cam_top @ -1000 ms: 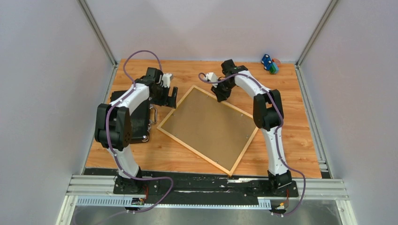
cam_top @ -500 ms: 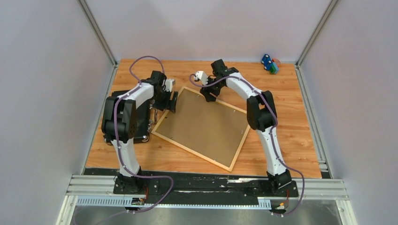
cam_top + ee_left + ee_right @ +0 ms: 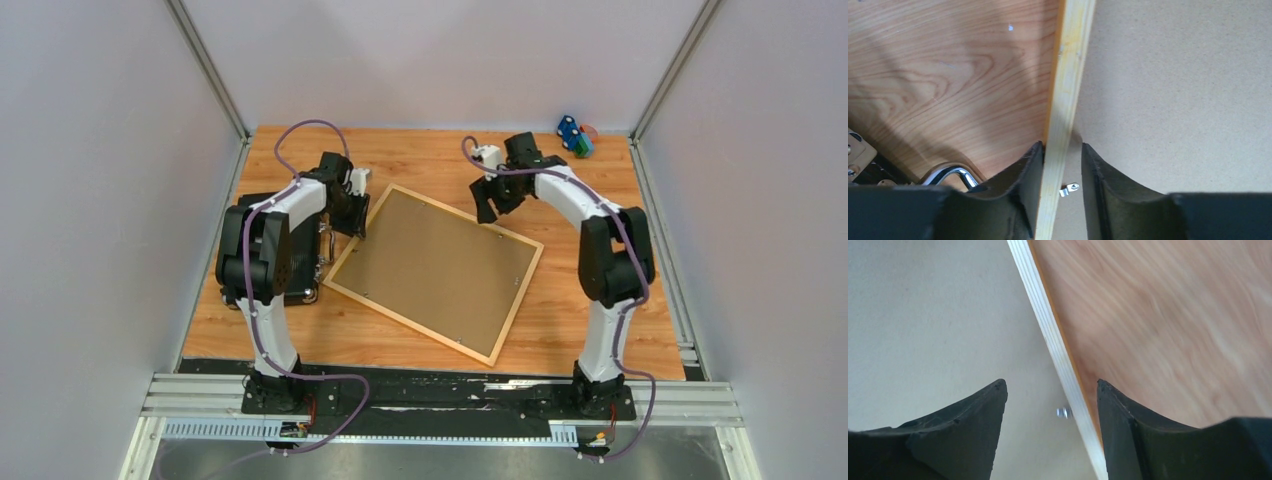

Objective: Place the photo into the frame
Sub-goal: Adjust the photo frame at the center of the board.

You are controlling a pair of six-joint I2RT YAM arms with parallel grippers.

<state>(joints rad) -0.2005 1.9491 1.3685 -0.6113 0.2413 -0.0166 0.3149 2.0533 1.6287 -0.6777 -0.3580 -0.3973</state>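
Astride frame (image 3: 1068,75) rail | left fingers (image 3: 1023,195) unclenched, one touching | right fingers (image 3: 963,430) released

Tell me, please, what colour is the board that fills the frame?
Plain light brown, no pattern; the backing board shows best in the top external view.

1 frame (image 3: 408,324), 1 blk case (image 3: 305,262), 2 grippers (image 3: 357,222) (image 3: 492,205)

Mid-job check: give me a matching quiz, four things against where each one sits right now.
1. left gripper
2. right gripper
3. black case
4. blue-green toy

A. far right corner of the table
B. open above the frame's far rail
C. lying left of the frame
D. straddling the frame's left rail

Pairs: 1-D, 2-B, 3-C, 4-A
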